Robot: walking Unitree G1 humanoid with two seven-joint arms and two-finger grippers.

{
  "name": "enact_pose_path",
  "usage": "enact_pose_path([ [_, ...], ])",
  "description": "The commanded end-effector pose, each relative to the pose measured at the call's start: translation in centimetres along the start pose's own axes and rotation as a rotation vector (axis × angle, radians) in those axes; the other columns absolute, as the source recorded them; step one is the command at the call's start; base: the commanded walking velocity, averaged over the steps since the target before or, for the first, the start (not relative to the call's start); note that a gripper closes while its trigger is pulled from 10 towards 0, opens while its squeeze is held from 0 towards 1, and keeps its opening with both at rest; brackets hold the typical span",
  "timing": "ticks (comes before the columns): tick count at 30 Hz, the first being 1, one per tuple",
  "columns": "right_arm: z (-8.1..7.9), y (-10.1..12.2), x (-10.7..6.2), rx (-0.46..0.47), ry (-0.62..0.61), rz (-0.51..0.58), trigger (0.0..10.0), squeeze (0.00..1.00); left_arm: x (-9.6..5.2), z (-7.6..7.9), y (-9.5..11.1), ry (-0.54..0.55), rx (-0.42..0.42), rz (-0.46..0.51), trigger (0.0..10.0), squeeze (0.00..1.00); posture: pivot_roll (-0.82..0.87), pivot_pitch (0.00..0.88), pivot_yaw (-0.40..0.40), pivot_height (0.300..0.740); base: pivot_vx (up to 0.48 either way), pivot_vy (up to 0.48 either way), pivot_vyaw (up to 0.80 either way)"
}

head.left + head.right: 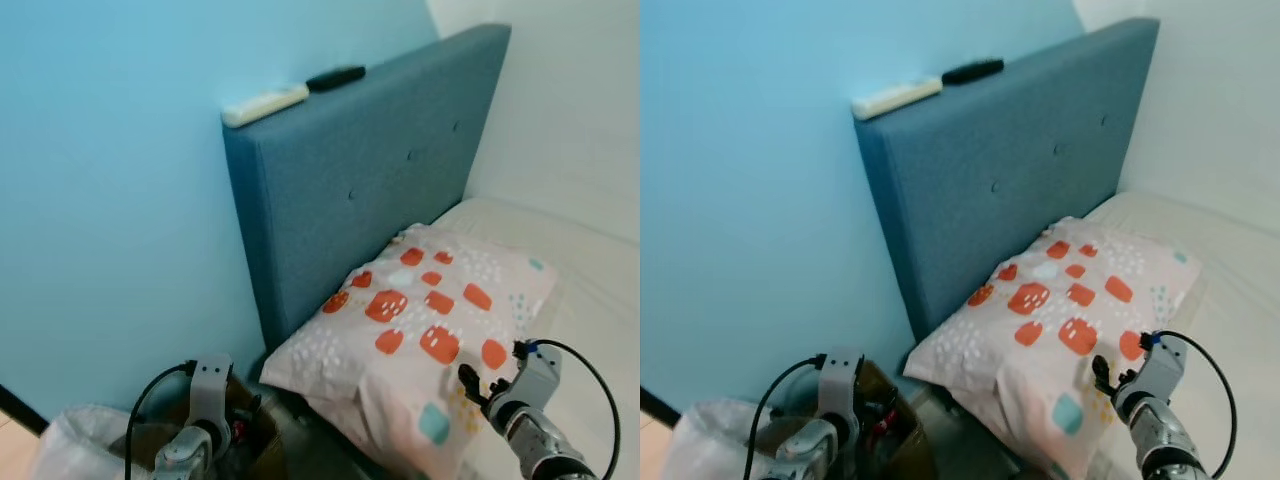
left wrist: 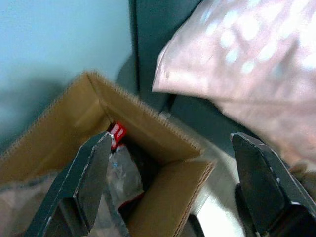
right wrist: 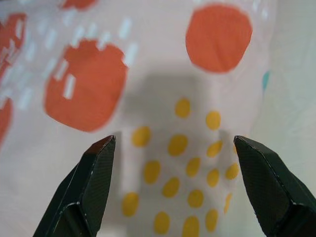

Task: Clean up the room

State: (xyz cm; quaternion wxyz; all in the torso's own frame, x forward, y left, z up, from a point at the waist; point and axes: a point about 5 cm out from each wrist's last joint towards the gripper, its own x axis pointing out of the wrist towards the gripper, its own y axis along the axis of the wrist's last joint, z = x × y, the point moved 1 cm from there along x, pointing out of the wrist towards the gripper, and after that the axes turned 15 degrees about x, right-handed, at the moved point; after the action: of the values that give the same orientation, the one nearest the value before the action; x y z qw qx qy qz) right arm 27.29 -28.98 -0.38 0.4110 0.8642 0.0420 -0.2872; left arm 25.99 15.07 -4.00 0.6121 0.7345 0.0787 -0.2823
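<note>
Nearest the robot, the left gripper [image 2: 168, 187] hangs low beside the bed, its two black fingers spread wide and empty, pointing down into an open cardboard box [image 2: 148, 128] on the floor. Inside the box lie crumpled wrappers, one with a red label [image 2: 117, 134]. The box stands just beside the headboard's near corner, under the overhanging edge of the pillow [image 1: 420, 330]; a white plastic bag [image 1: 75, 435] sits beside the box, on its side away from the bed

The right gripper [image 3: 173, 182] reaches forward over the pillow, fingers wide apart and holding nothing, hovering close above a patch of yellow dots and orange blobs on the pillowcase. A black cable loops off the right wrist [image 1: 530, 385]

The pillow lies at the head of the bed [image 1: 590, 290], leaning against the blue upholstered headboard [image 1: 370, 170]. On the headboard's top edge rests a brush with a long white head and a black handle. The pale blue wall [image 1: 110, 200] rises behind the headboard
</note>
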Motion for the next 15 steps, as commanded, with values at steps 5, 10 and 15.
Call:
enact_pose_path([
  [5,-0.7,-0.2,0.1,0.033,0.072,-0.018,10.0,0.0,0.0,-0.3,0.4,0.004,0.01,0.026,10.0,0.0,-0.08,0.051,0.038,0.592,0.0,0.0,0.0],
  [10,-0.3,1.1,-0.1,0.128,0.09,0.034,10.0,0.0,0.0,-0.1,0.5,-0.009,0.018,0.039,10.0,0.0,-0.07,0.059,0.042,0.577,0.0,0.0,0.0],
  [15,-0.5,1.5,-0.1,0.19,0.146,0.053,10.0,0.0,-0.1,0.0,0.7,-0.031,0.031,0.073,10.0,0.0,-0.05,0.099,0.057,0.562,0.0,0.0,0.0],
])
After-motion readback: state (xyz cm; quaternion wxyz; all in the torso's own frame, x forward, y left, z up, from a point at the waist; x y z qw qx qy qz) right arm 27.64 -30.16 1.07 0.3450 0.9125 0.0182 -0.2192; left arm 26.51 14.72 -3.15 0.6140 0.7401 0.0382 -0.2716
